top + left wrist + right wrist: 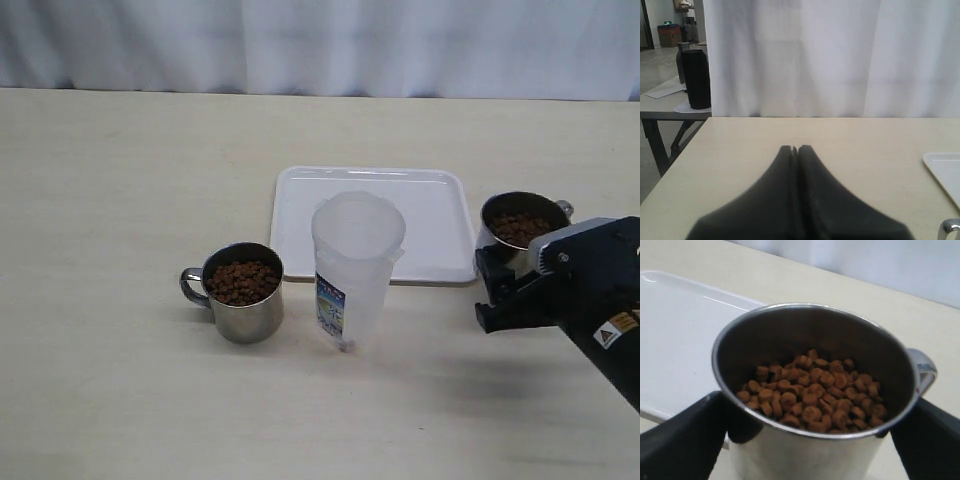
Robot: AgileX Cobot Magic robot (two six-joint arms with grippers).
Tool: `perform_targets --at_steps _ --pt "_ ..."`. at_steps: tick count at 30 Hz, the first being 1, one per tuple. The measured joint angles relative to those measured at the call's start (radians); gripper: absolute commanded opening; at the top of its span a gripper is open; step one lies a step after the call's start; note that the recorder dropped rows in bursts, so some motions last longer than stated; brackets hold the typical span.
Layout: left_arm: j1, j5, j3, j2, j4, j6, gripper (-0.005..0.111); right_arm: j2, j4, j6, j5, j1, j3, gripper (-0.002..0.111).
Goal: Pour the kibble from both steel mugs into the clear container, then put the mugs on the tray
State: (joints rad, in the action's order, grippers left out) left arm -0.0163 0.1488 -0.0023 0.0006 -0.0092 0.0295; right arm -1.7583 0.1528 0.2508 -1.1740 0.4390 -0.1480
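Plainly, nothing has been poured yet; taking the clear container (355,272) as the centre of your dial in the exterior view, the left steel mug (241,292) stands on the tabletop (120,200) at nine o'clock, heaped with kibble (241,281), and the right steel mug (520,224) sits at two o'clock, just beside the tray's corner, also holding pellets; the container looks empty as far as its cloudy wall lets you see.

The tray (300,215) lies at twelve o'clock, touching or nearly touching the container's far side, with neither mug on it.

Your right hand (812,420) straddles the right mug; its fingers (685,440) lie against the wall on both sides, which reads as a pinch on the mug, not yet lifted by my judgement; your left hand (795,149) is pressed together and empty, well above the tabletop.

Both pours and both placements are left.

As for writing: the blue-and-white label (330,304) low on the container is too small to read; so is the yellow warning sticker (619,328) on the right arm.
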Motion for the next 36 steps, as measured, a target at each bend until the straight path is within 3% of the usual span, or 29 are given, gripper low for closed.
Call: perform_targets --at_steps 10,21,26,36 --pt "0.0 0.0 0.0 0.0 0.0 0.0 0.0 0.229 -0.084 0.011 0.03 0.0 0.023 0.004" --pt "0.0 0.0 0.0 0.0 0.0 0.0 0.0 0.407 -0.347 -0.037 0.28 0.0 0.026 0.004" --pt "0.0 0.0 0.0 0.0 0.0 0.0 0.0 0.361 -0.45 -0.07 0.339 0.0 0.037 0.004" --pt "0.0 0.0 0.0 0.0 0.0 0.0 0.0 0.044 -0.506 -0.079 0.303 0.0 -0.026 0.004"
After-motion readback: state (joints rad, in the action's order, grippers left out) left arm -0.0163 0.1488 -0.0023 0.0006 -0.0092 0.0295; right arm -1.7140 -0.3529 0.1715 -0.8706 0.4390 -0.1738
